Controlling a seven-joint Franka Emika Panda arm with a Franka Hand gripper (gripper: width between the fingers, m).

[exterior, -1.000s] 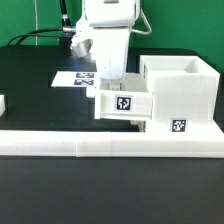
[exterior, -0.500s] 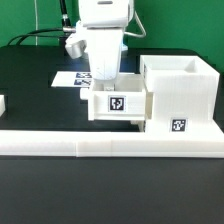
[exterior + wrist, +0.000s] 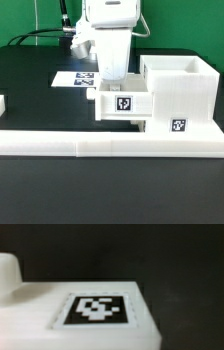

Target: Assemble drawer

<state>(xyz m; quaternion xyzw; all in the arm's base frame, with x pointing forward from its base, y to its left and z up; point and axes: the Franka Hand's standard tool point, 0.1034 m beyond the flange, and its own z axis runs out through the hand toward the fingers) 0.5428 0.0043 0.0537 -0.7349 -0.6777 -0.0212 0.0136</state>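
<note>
My jaws are nearly shut; they meet 1 tray (image 3: 124, 103) mid-frame. Pushed crooked, it could jam against the shell (image 3: 185, 95).

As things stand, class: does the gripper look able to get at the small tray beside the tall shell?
Probably yes. The gripper is directly above the small tray, at its open top, with nothing between them. The tall shell is alongside, not across the way. The fingers most likely grip it.

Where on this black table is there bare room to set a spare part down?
The black table is bare between the marker board and the white rail. It is crowded where the gripper, tray and drawer shell cluster.
</note>
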